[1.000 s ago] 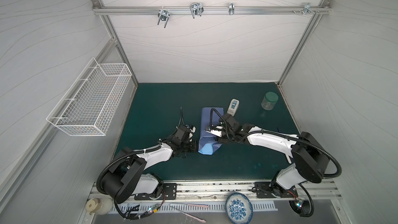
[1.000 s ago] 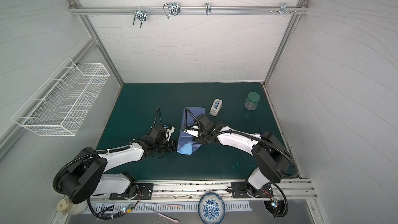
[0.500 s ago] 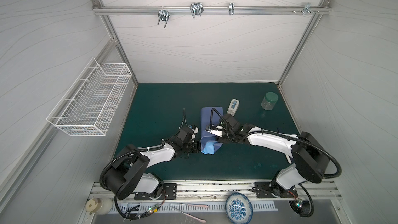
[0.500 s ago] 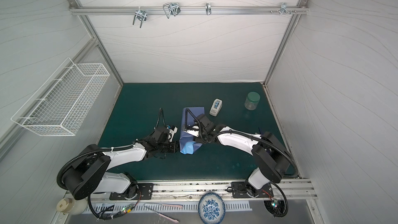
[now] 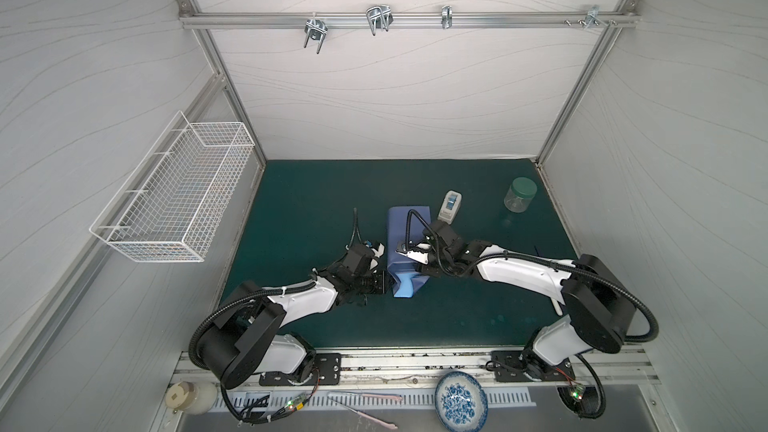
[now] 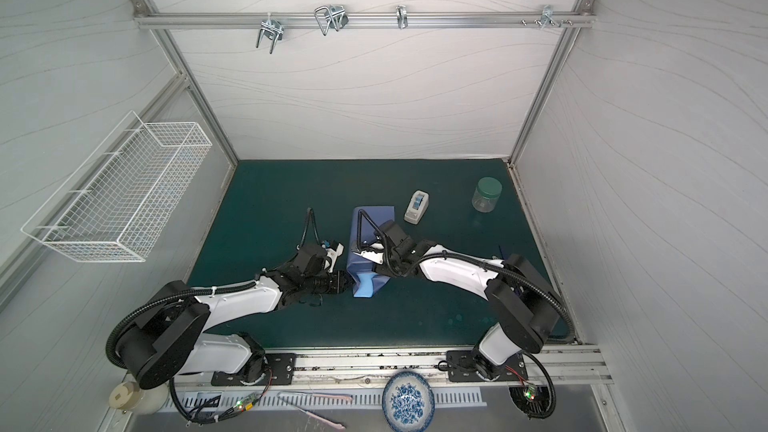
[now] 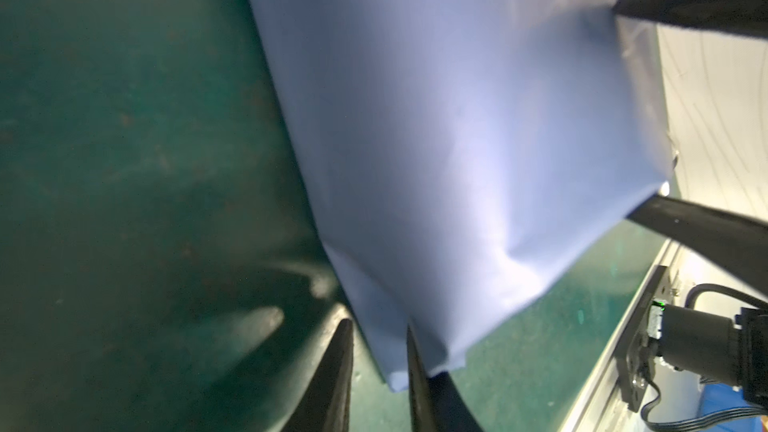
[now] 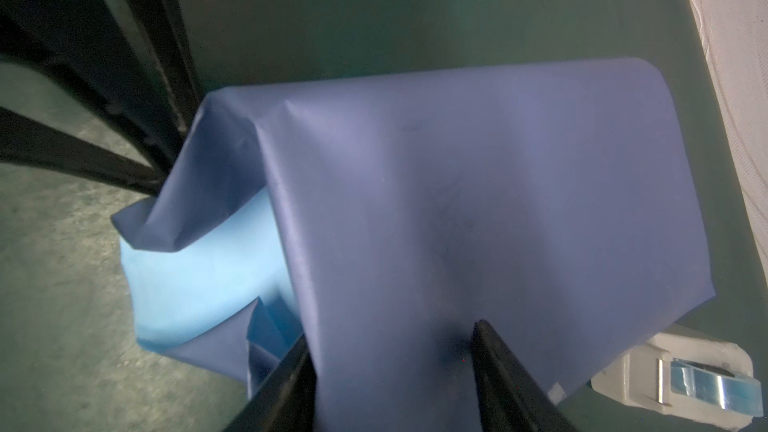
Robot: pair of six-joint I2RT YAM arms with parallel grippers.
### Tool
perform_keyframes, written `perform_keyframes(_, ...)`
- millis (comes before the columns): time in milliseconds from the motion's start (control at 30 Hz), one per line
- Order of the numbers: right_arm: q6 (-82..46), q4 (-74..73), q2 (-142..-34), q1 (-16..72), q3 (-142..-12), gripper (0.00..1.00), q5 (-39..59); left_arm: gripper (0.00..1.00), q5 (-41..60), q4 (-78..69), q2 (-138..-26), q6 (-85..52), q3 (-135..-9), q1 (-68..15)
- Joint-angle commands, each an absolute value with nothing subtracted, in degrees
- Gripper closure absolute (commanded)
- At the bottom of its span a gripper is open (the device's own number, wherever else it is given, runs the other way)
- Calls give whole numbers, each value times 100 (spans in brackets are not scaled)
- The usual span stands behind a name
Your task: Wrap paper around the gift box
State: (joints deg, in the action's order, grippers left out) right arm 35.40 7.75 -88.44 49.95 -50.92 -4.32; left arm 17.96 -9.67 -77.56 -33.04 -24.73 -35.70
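Fingers [image 7: 338, 371] on the left gripper [image 7: 380, 351] sit close together w/ a loose corner of the paper [image 5: 397, 228] between them, can't tell if it's actually nipped tho. On the right gripper [image 8: 392, 334] the fingers [image 8: 503, 367] are spread wide, tips resting on the paper. Paper's in the middle of the mat [image 5: 316, 201], draped over a boxy lump. The gift box itself is covered, can't see it. Light-blue side shows at the near end, tape dispenser [image 5: 451, 205] just beside the far end.
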Motion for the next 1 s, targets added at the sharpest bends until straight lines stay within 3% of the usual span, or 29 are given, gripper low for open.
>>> perform_keyframes(0, 3508, 932, -8956, 5013, -4957, 43, -420, 74, 1831, -1342, -7854, -3436, -2705, -3636)
perform_keyframes(367, 3463, 898, -8933, 5008, -4922, 43, -413, 76, 1597, -1801, -8057, -3512, -2600, -3726)
perform_keyframes(967, 3428, 879, -8963, 5009, -4892, 44, -402, 89, 938, -2790, -8402, -4041, -2393, -4081)
